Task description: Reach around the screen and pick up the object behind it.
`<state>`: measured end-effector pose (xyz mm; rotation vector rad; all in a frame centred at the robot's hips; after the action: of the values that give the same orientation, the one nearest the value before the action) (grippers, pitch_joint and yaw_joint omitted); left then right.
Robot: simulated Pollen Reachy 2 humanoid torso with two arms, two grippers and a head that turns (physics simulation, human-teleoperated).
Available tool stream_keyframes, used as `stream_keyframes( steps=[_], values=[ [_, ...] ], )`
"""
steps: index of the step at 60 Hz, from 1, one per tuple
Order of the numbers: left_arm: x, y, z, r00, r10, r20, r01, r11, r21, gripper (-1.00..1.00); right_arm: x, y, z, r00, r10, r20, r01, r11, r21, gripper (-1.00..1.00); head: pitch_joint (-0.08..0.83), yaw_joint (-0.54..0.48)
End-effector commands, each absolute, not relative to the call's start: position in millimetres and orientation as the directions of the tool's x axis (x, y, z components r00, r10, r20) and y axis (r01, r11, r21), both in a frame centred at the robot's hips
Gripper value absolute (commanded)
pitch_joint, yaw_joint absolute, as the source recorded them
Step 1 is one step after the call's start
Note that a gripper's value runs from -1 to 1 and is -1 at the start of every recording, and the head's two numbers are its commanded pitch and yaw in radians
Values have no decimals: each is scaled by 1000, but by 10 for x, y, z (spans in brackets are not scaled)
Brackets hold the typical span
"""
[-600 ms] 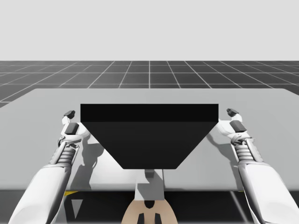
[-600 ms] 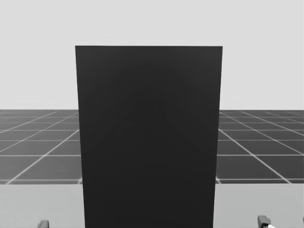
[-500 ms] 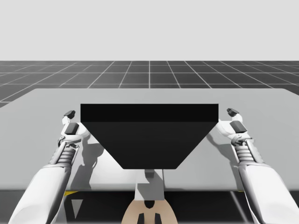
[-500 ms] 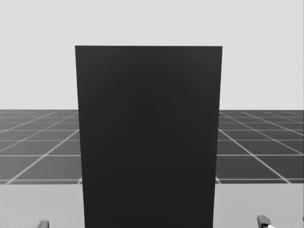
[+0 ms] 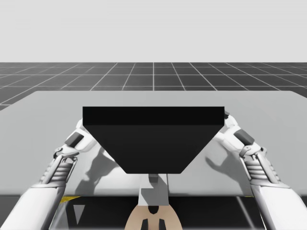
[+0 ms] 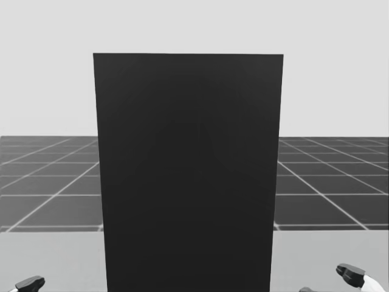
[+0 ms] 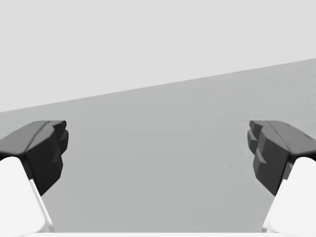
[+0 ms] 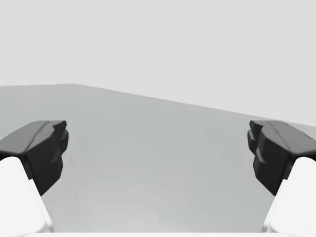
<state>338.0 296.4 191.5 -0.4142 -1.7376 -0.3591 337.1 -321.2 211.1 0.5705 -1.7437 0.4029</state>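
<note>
A tall black screen (image 5: pixel 153 139) stands upright mid-table and blocks the head view (image 6: pixel 188 176). Whatever lies behind it is hidden. My left gripper (image 5: pixel 80 130) sits right at the screen's left edge, and its wrist view shows it open (image 7: pixel 158 148) with only bare table between the fingers. My right gripper (image 5: pixel 227 120) is close against the screen's right edge and is likewise open (image 8: pixel 158 148) over bare table. In the head view one dark fingertip (image 6: pixel 30 283) of the left gripper and one fingertip (image 6: pixel 352 274) of the right flank the screen's base.
The grey table (image 5: pixel 48 110) stretches wide to both sides of the screen and behind it. Its far edge runs ahead of both grippers, with dark gridded floor beyond.
Both arms have swung inward, bringing the grippers from well beside the screen to its left and right edges. My head has turned slightly, shifting the screen in its view.
</note>
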Motion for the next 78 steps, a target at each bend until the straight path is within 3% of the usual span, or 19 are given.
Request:
stream_keyframes(
  steps=[1, 11, 18, 20, 23, 31, 37, 50, 53, 78],
  values=[
    [3187, 2908, 1958, -171, 133, 976, 678, 735, 18, -1000, 3191, -3038, 2120, -185, -181, 966, -741, 671, -17, -1000, 14, -19],
    [2988, 2846, 1966, -153, 151, 977, 836, 547, 47, -1000, 3028, -2903, 2103, -166, -167, 972, -838, 544, -50, -1000, 19, -20],
    [2923, 2808, 1951, -127, 133, 983, 878, 476, 48, -1000, 2970, -2890, 2076, -114, -138, 984, -869, 494, -31, -1000, 27, -25],
    [2908, 2799, 1941, -112, 116, 987, 889, 456, 48, -1000, 2948, -2891, 2079, -78, -131, 988, -874, 486, -4, -1000, 29, -27],
    [2899, 2783, 1918, -97, 84, 992, 895, 444, 49, -1000, 2917, -2903, 2089, -40, -78, 996, -864, 504, 5, -1000, 32, -28],
    [2889, 2747, 1876, -61, 25, 998, 905, 424, 45, -1000, 2881, -2919, 2104, 86, -34, 996, -853, 513, 92, -1000, 40, -32],
    [2889, 2726, 1847, -47, -15, 999, 902, 429, 49, -1000, 2866, -2916, 2083, 141, 6, 990, -848, 516, 118, -1000, 43, -34],
    [2822, 2661, 1834, -57, -33, 998, 903, 424, 65, -1000, 2832, -2919, 2009, 124, 47, 991, -842, 533, 80, -1000, 52, -40],
    [2798, 2636, 1838, -63, -41, 997, 906, 416, 74, -1000, 2807, -2959, 2000, 100, 68, 993, -821, 570, 43, -1000, 60, -44],
    [2807, 2615, 1816, -63, -43, 997, 910, 409, 75, -1000, 2655, -3300, 1756, 125, 71, 990, -757, 652, 49, -1000, 83, -54]
  ],
)
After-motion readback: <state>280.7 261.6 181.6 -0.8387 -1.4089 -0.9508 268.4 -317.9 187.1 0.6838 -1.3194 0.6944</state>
